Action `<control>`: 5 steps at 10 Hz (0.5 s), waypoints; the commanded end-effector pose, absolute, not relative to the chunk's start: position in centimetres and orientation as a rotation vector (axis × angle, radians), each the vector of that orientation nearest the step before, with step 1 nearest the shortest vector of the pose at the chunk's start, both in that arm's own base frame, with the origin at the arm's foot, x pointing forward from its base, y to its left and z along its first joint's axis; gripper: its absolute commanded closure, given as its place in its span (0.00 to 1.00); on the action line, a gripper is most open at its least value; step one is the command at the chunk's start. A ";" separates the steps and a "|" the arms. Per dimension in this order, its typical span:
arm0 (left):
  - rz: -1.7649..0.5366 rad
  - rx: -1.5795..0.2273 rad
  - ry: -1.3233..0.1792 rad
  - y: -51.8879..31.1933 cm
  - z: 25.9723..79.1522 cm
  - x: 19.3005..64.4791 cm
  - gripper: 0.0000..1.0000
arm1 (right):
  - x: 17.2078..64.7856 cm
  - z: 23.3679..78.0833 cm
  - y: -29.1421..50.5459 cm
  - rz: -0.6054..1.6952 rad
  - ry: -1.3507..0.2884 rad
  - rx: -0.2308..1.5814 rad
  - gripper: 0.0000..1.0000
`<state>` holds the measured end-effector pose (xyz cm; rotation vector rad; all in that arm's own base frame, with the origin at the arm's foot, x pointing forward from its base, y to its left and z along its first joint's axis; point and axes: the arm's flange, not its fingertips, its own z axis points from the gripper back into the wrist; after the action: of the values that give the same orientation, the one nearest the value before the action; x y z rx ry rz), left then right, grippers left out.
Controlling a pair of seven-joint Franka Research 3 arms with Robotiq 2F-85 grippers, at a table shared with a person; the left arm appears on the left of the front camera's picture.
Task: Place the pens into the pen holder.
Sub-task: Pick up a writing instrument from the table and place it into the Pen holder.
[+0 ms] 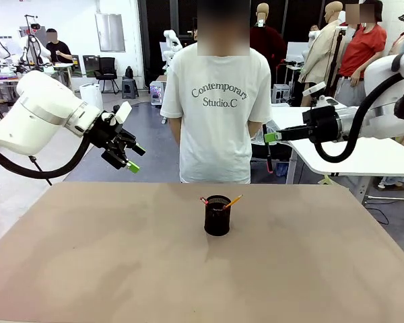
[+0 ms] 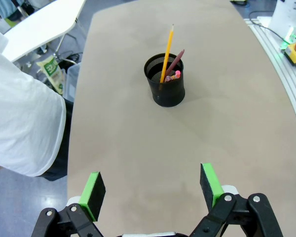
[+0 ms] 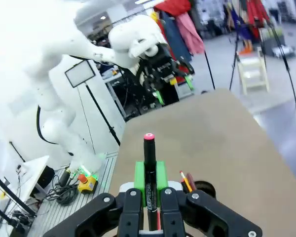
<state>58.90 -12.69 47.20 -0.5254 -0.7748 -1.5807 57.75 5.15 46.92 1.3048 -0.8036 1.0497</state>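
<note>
Right wrist view: right gripper [image 3: 149, 185] fingers clamped on a black marker with pink-red tip [image 3: 149, 168], upright, raised for dropping in; barrel print unreadable. Black wire-mesh pen holder [image 1: 217, 215] mid-surface holds yellow pencil [image 2: 166, 53] and reddish-brown pen [image 2: 176, 61]. Left gripper [image 2: 150, 190] wide open, empty. Person's shirt [image 1: 219, 94] reads "Contemporary Studio.C".

Right hand [image 3: 149, 185] clamped on the black marker [image 3: 149, 168], green pads tight on both sides. The marker stands upright between the fingers, pink-red tip on top, white print running along the barrel. Below and just right of the fingers, the pen holder [image 3: 203, 188] rim is partly hidden, with the yellow-orange pencil [image 3: 185, 180] and reddish-brown pen [image 3: 191, 181] sticking out of it. Tan tabletop [image 3: 207, 133] stretches away beyond. Left arm's hand [image 3: 170, 85] hangs above the far edge, green pads apart.
</note>
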 end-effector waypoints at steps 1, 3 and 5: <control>-1.584 -0.515 -0.771 -12.7 47.3 58.8 0.00 | 56.3 46.8 5.2 1.082 -0.939 1.339 1.00; -1.584 -0.515 -0.771 -12.7 47.3 58.8 0.00 | 57.4 47.0 5.0 1.073 -0.861 1.319 1.00; -1.584 -0.515 -0.771 -12.7 47.3 58.8 0.00 | 57.4 47.0 5.0 1.073 -0.861 1.319 1.00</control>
<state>58.90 -12.69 47.20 -0.5254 -0.7748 -1.5808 57.17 4.94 46.64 1.3264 -0.8907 1.0679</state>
